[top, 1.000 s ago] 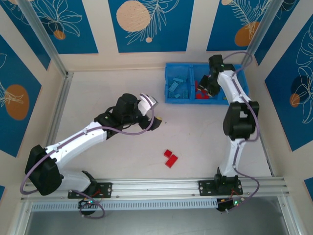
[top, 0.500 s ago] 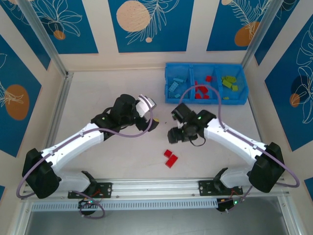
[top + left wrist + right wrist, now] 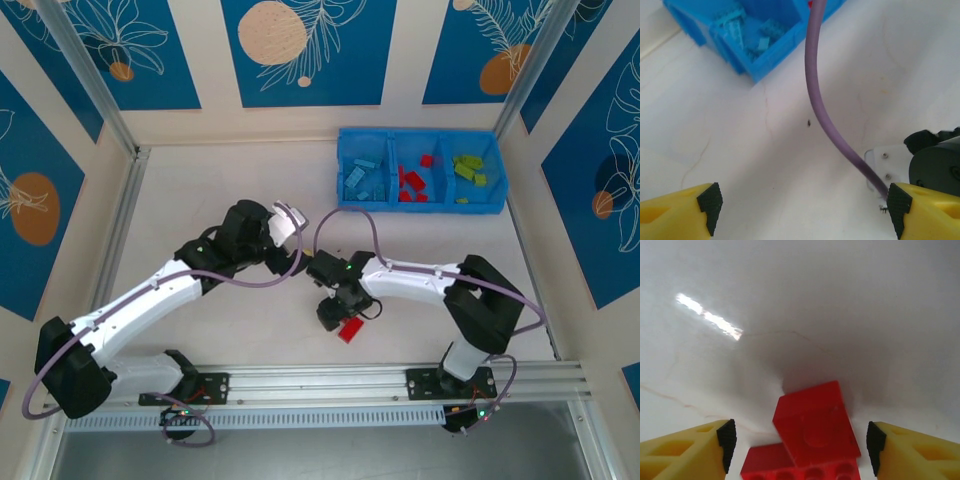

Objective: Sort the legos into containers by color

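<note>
My right gripper (image 3: 801, 442) hangs low over the loose red legos (image 3: 812, 422), of which there are two. Both are glossy bright red. The nearer one shows a row of round studs at the bottom edge of my wrist view. The other is squarish and touches it, set off to the right. My jaws stand apart, with one yellow finger in each bottom corner. Neither black pad touches a brick, and I hold nothing.

From above, these two bricks (image 3: 351, 331) lie on the white table (image 3: 200, 180) at lower centre, partly under my right gripper (image 3: 335, 310).

My left gripper (image 3: 805, 207) is spread wide and empty over bare table, left of centre in the overhead view (image 3: 288, 222). A purple cable (image 3: 825, 115) crosses its wrist view.

One bright blue tray (image 3: 418, 207) sits at upper right, split into three compartments. The left one holds light blue legos (image 3: 365, 180). The middle one holds the sorted red legos (image 3: 412, 183). The right one holds lime green legos (image 3: 468, 168). The bricks in each are too small and too heaped for me to count.
</note>
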Robot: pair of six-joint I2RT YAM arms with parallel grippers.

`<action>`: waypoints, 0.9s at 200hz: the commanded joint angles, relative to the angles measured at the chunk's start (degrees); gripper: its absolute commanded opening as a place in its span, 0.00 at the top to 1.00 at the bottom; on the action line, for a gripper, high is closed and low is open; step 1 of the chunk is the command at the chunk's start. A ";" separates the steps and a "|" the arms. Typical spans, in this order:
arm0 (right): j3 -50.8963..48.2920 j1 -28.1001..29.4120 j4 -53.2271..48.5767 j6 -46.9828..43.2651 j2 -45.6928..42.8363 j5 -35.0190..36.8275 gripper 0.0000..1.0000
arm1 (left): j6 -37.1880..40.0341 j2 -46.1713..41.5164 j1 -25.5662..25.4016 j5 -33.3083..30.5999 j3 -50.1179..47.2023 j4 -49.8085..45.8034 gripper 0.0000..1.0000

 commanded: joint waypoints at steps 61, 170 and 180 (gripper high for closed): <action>-0.07 1.11 0.55 4.46 2.45 5.59 0.70 | 0.67 -3.82 -1.04 3.40 -0.94 -0.01 0.13; 2.91 -24.37 9.64 5.09 -12.94 -4.56 0.77 | -0.63 1.46 -1.07 19.03 3.62 2.28 0.11; 4.59 -28.14 10.74 5.52 -11.99 -5.48 0.77 | -1.90 1.78 -1.09 18.10 4.05 3.47 0.11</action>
